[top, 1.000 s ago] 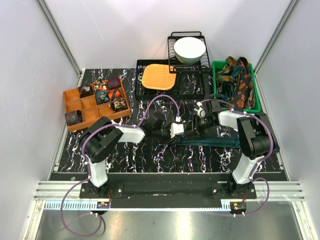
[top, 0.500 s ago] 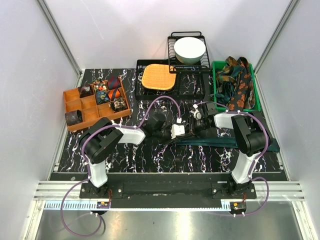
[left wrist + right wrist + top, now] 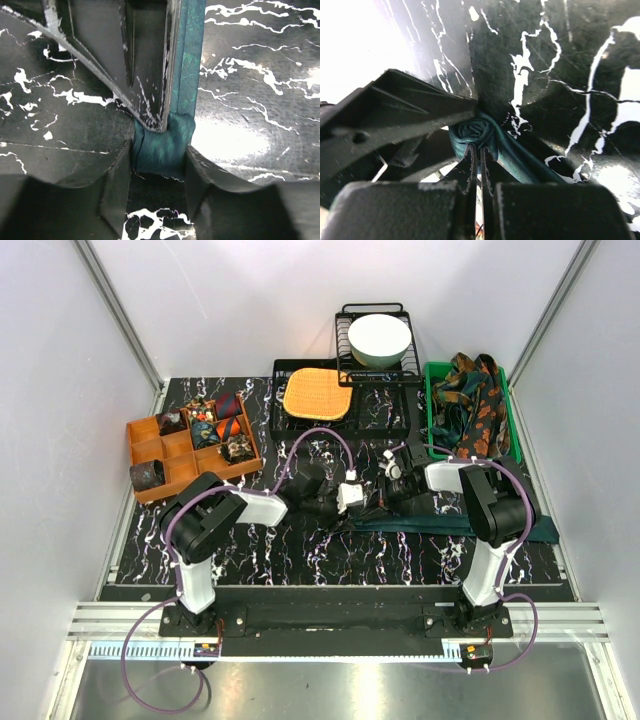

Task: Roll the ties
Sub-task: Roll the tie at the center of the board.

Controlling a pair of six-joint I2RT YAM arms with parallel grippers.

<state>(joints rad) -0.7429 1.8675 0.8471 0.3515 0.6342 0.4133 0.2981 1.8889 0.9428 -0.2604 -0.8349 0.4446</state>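
Step in hand, as judged: starting the coil at the narrow end of the plain teal tie point(image 3: 450, 525). Left of that coil point(image 3: 162, 145), the left gripper point(image 3: 159, 197) brackets it with fingers parted. At its right, the right gripper point(image 3: 480, 155) is pressed together, pinching the coil's edge. The tie's long axis runs rightward from the coil, flat on the table point(image 3: 300, 550). Next move calls for turning the coil along that axis, tension kept.

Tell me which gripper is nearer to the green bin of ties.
Right. The right gripper works mid-table, just ahead and left of the green bin. The left gripper meets it at the teal tie, farther left, so farther from the bin.
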